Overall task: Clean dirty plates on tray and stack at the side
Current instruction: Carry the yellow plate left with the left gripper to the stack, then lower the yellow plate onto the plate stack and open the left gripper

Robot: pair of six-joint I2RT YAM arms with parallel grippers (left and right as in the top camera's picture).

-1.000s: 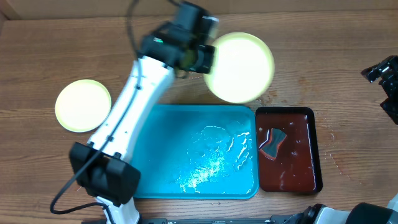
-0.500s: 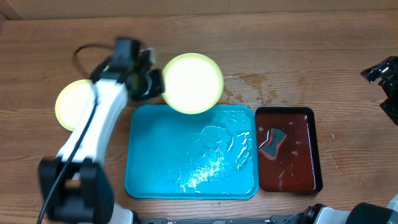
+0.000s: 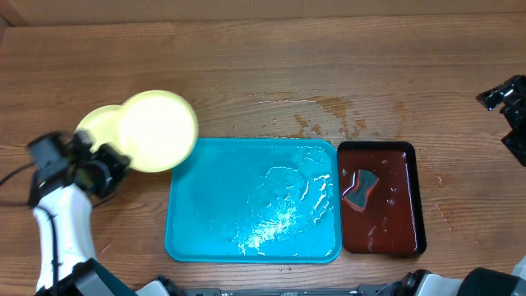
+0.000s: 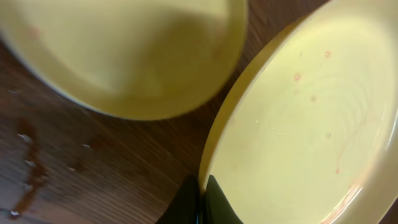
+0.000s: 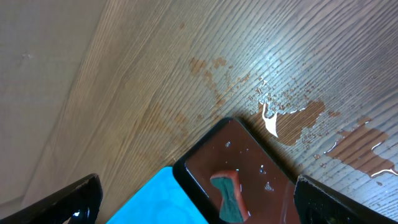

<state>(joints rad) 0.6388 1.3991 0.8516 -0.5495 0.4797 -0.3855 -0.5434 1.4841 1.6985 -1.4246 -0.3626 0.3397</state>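
My left gripper (image 3: 119, 161) is shut on the rim of a pale yellow-green plate (image 3: 156, 130), holding it over the left side of the table, partly above a second yellow-green plate (image 3: 92, 125) that lies on the wood. In the left wrist view the black jaws (image 4: 202, 199) pinch the held plate (image 4: 311, 124), which shows a few tiny reddish specks; the lower plate (image 4: 124, 56) fills the upper left. The turquoise tray (image 3: 205, 214) is wet and carries no plates. My right gripper (image 3: 509, 107) hangs open at the far right edge, holding nothing (image 5: 198, 186).
A dark red-brown tray (image 3: 394, 164) stands right of the turquoise one, with a sponge (image 3: 359, 187) in it. Water spots and brownish smears (image 3: 329, 111) mark the wood behind both trays. The right wrist view shows the same sponge (image 5: 230, 196) and puddles (image 5: 292, 118).
My left arm has swung from the back centre to the left with the plate, which now hangs over the plate lying on the table. The right arm has not moved.
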